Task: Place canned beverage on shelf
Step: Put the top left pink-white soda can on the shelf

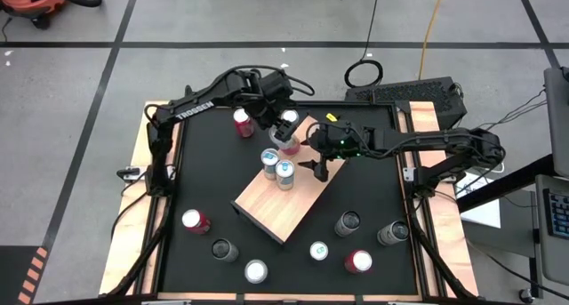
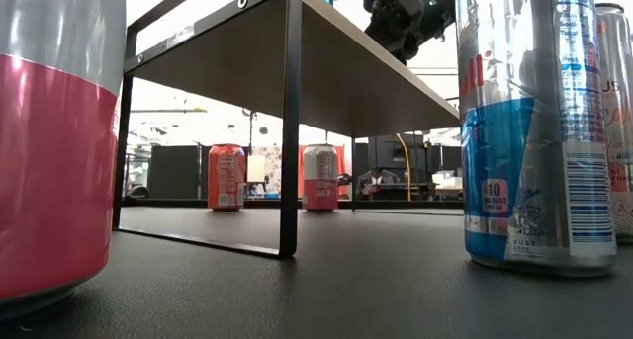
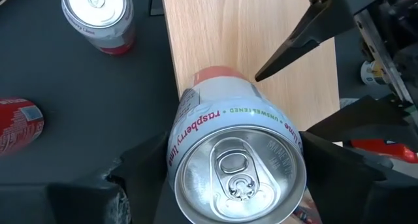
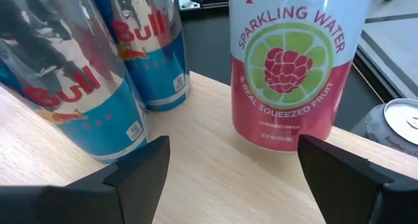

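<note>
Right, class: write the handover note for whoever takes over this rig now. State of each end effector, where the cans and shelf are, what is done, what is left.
Left end effector: fingers on either side of the raspberry lime sparkling water can, which is held just above the shelf at its far corner.
Right end effector: open, empty, over the shelf, facing that can.
Done: two blue energy drink cans stand on the shelf beside it.
Left: set down and let go of the sparkling water can, withdraw. Other cans stand around on the black tabletop.
</note>
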Robot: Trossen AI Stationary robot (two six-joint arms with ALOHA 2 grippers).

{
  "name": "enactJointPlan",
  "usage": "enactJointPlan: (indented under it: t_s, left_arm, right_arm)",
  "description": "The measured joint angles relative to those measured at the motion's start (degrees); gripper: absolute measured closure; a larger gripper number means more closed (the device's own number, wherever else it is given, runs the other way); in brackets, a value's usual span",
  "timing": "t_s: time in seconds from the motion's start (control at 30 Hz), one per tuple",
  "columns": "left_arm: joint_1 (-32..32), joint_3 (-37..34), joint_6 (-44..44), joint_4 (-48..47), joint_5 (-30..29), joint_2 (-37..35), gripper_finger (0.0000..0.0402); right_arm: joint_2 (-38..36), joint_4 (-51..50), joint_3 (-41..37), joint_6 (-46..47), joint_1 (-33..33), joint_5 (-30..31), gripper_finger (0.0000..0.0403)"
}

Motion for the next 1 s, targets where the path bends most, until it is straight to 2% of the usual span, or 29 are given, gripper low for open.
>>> enactJointPlan:
  t_s: [0.2,1.0]
  left_arm:
    - [-0.1,0.0,0.0,0.2,0.0,0.5,0.0079]
    - [-1.1,0.0,-3.7,3.0,1.6,1.0,0.0077]
  right_arm:
    - [-0.3,0.0,0.0,-0.2,0.0,0.0,0.0091]
    - [-0.3,-0.7,0.0,-0.2,0.0,0.0,0.0091]
